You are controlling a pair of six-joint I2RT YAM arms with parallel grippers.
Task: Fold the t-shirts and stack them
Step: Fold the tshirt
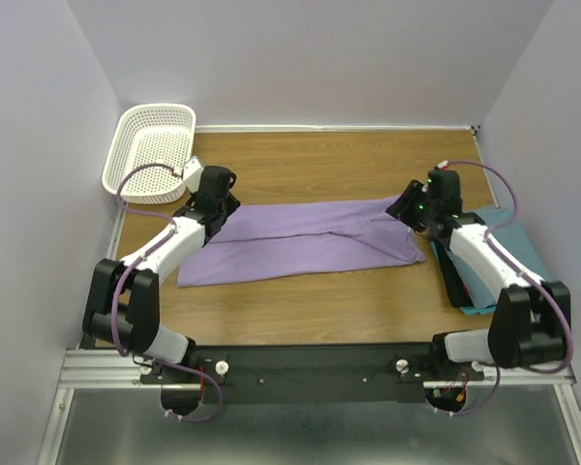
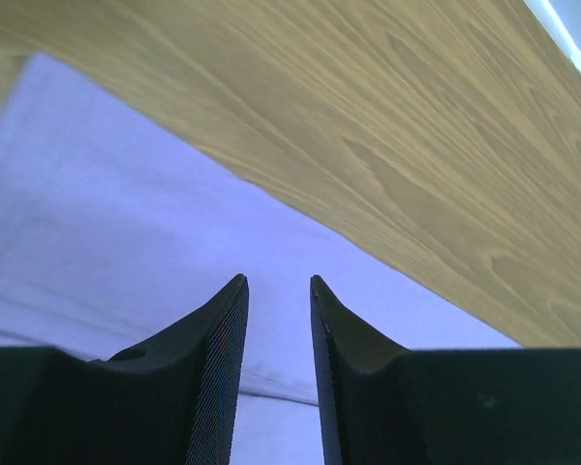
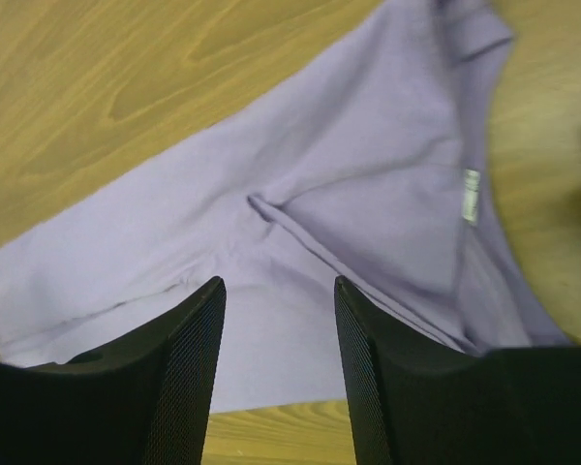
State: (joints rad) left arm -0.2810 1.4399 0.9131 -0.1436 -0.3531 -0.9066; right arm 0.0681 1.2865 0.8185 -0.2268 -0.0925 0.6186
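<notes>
The lavender-purple t-shirt [image 1: 300, 242] lies folded into a long band across the middle of the table. It also shows in the left wrist view [image 2: 107, 223] and the right wrist view [image 3: 349, 184], where a small white label shows. My left gripper [image 1: 223, 205] hovers over the shirt's far left end, open and empty, its jaws a narrow gap apart [image 2: 277, 283]. My right gripper [image 1: 407, 208] hovers over the shirt's right end, about half open and empty [image 3: 279, 283]. The teal t-shirt [image 1: 499, 257] lies folded at the right, partly under my right arm.
A white plastic mesh basket [image 1: 150, 145] stands at the far left corner. The wooden table [image 1: 320, 160] is bare behind the shirt. Walls close in on left, right and back.
</notes>
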